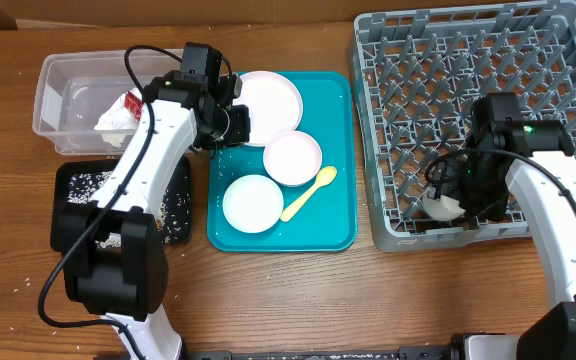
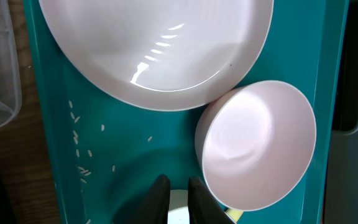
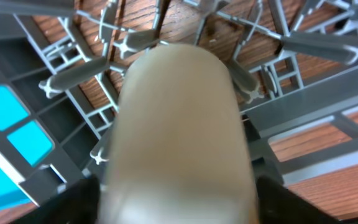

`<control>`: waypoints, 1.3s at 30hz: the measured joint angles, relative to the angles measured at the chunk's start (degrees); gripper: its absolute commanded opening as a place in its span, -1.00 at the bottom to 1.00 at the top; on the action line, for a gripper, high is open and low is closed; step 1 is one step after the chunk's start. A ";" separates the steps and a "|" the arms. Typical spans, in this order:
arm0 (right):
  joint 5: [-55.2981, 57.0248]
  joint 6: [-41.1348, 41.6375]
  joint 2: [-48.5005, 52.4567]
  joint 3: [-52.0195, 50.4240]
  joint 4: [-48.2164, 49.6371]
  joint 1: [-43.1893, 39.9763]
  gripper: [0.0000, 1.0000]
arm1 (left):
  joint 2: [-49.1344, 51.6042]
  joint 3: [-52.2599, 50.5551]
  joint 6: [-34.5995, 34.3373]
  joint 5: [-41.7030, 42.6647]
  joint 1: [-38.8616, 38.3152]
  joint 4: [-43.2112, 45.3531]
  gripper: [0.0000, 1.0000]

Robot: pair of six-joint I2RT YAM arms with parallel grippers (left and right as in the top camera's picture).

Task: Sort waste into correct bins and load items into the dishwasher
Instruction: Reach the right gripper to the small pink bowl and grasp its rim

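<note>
My left gripper hangs over the left part of the teal tray, its jaws close together and empty. Below it lie the round plate, one bowl, a second bowl and the yellow spoon. Loose rice grains lie on the tray floor. My right gripper is opening around the small white cup, low inside the grey dish rack near its front left corner.
The clear tub at the far left holds the red-and-white wrapper. The black tray in front of it holds rice. The teal tray sits between the bins and the rack. Rack pegs surround the cup.
</note>
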 measured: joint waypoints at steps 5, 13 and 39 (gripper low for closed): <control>-1.44 -0.02 0.00 0.26 -0.04 0.00 0.68 | 0.00 0.00 0.02 -0.04 0.00 0.13 -0.67; -5.92 0.20 0.07 13.38 -1.07 0.92 0.48 | 0.00 0.00 0.00 -0.35 0.00 0.83 -0.59; -7.04 14.10 29.22 18.82 26.36 26.73 -0.11 | 0.00 7.39 -2.89 -1.99 6.82 2.56 -0.42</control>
